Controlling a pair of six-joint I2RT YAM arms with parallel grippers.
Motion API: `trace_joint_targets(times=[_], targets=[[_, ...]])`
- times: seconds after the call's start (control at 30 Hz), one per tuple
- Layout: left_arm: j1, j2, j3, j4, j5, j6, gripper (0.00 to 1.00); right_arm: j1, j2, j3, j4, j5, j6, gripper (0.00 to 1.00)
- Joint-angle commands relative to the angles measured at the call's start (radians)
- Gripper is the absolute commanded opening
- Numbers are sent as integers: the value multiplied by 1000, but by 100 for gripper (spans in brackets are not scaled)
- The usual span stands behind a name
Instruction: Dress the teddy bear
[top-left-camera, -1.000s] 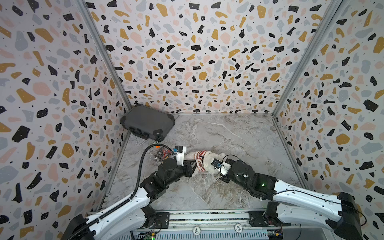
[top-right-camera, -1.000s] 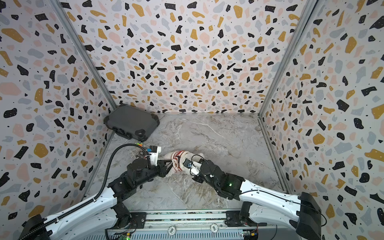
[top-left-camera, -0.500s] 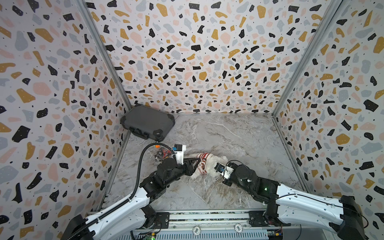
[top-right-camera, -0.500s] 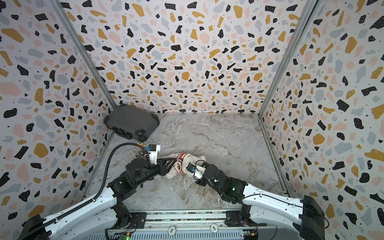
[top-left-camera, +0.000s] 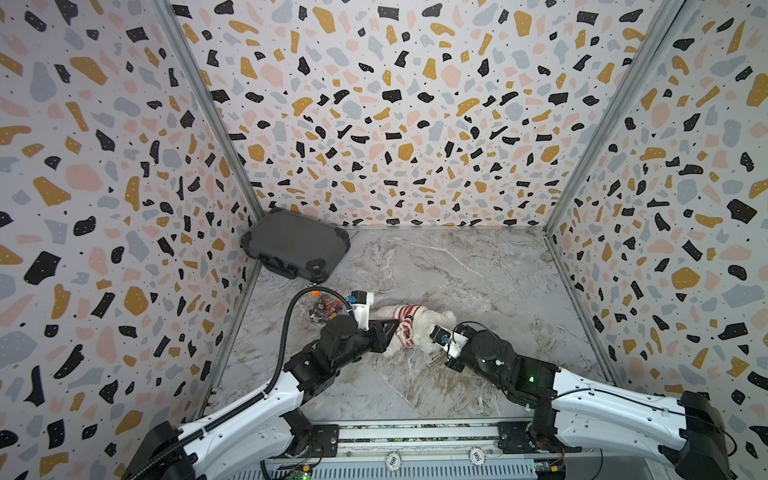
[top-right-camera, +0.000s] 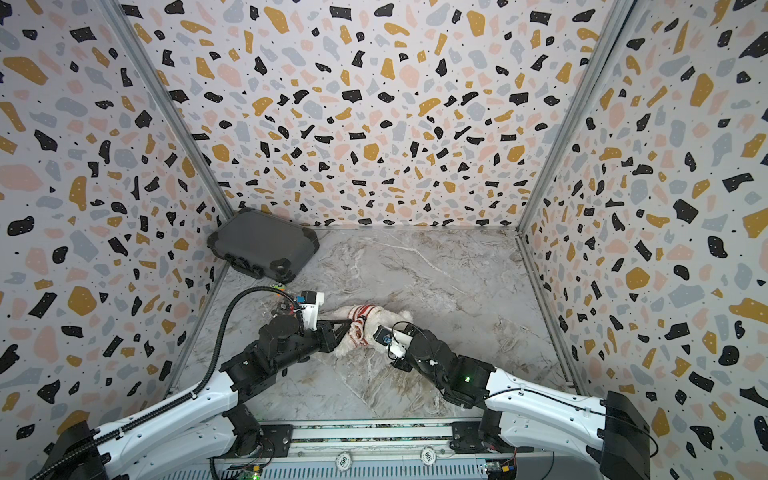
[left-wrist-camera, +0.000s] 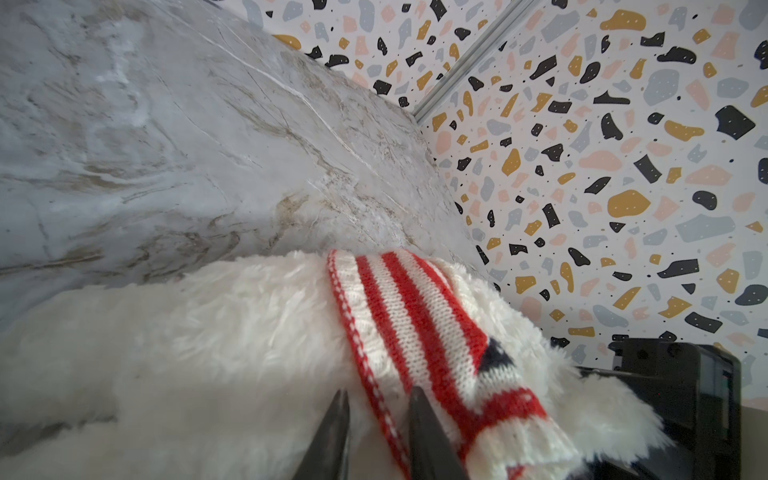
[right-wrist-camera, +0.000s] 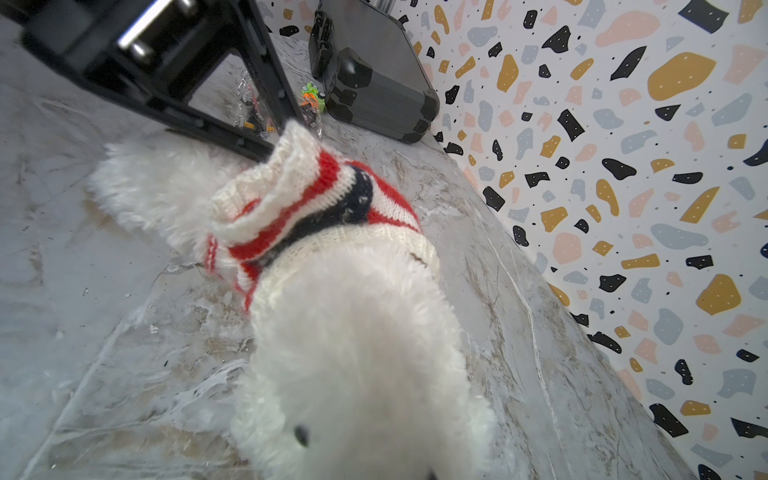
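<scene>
We are counting one teddy bear (top-left-camera: 434, 321), one striped sweater (top-left-camera: 409, 312), one dark grey hard case (top-left-camera: 295, 245), one clear bag of small toy pieces (top-left-camera: 323, 308) and two grippers. The bear is hanging above the marble tabletop (top-left-camera: 457, 270) between the grippers, well apart from the case. It is on the case's near side, toward the arms' base, and off to the case's right in both top views. The bag is sitting much nearer the case, just in front of it.

The red-and-white sweater is wrapping only the bear's chest, bunched up below the neck, and the fur of the lower body is showing bare beyond its hem. The left gripper (left-wrist-camera: 380, 436) is reaching in from the case's side. Its jaws are standing narrow and pinching that hem, which is rising to a peak at its fingers in the right wrist view. The right gripper (top-left-camera: 430, 332) is sitting at the bear's head, the end farthest from the case. It is closed tight into the fur, with its fingers buried out of sight. We are seeing one small dark eye (right-wrist-camera: 301, 434) there.
</scene>
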Motion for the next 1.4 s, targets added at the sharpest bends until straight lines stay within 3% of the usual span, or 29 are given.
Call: trace_joint_targets(times=[0.0,0.5,0.77,1.37], targets=[[-7,1,17,50,38,5,21,0,-15,5,65,18,0,0],[-20,7,32,56,64,0,15,0,7,-4,66,12,-14,0],[-21,-6,46,49,56,4,0,0,4,-11,61,46,-9,0],[-23,-137,61,-104,24,26,0,-163,9,16,-16,-6,134,0]])
